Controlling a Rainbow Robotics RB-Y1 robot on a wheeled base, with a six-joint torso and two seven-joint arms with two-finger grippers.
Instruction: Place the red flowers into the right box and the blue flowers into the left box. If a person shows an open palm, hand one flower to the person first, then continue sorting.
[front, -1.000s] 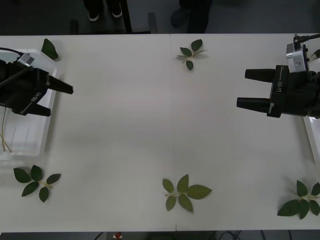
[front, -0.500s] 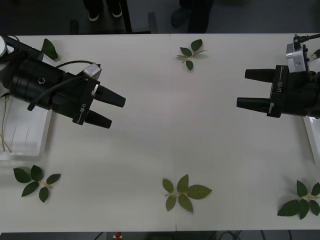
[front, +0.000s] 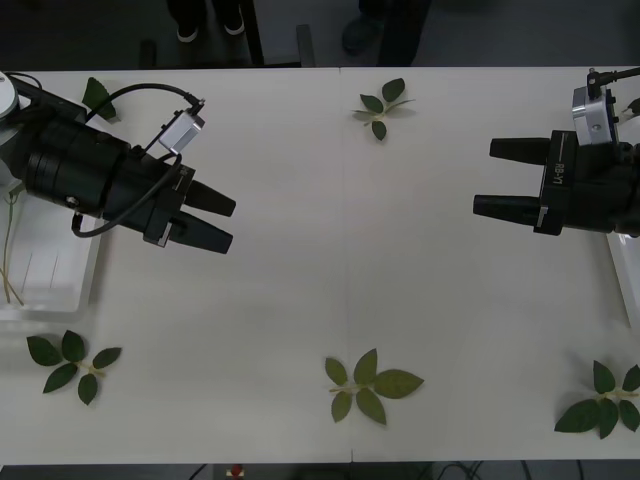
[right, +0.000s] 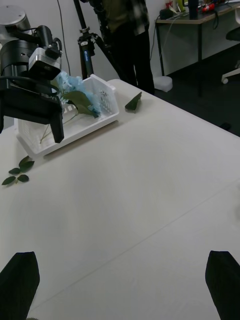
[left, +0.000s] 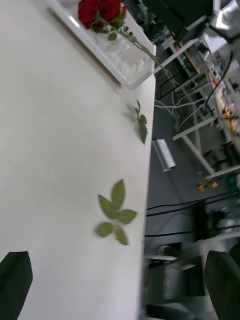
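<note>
Red flowers (left: 102, 10) lay in the right box (left: 117, 57), as the left wrist view showed: dark-red heads at one end of the tray with a stem running out past its rim. Blue flowers (right: 70, 90) lay in the left box (right: 100, 117), a pale blue cluster with broad leaves, as seen from the right wrist.

The left gripper (front: 215, 220) hung above bare table just to the right of the left box, its fingers parted and holding nothing, pointing toward the table's middle. The right gripper (front: 500, 178) hung at the table's right side, just left of the right box (front: 622, 275), fingers likewise parted and empty, pointing left.

Outward from the grippers, the table (front: 330, 250) carried bloomless leaf sprigs and no loose bloom: one at the far edge near the middle (front: 383, 107), one at the near edge near the middle (front: 368, 385), one at the near left (front: 68, 362), one at the near right (front: 605, 400), and a single leaf at the far left (front: 98, 97). Persons' legs stood beyond the far edge; no open palm was presented.

Judgement: sorting appeared complete or all but complete, with both colours boxed. The next move called for confirming that no flower remained on the table, leaving the sprigs alone, and watching for an open palm.
</note>
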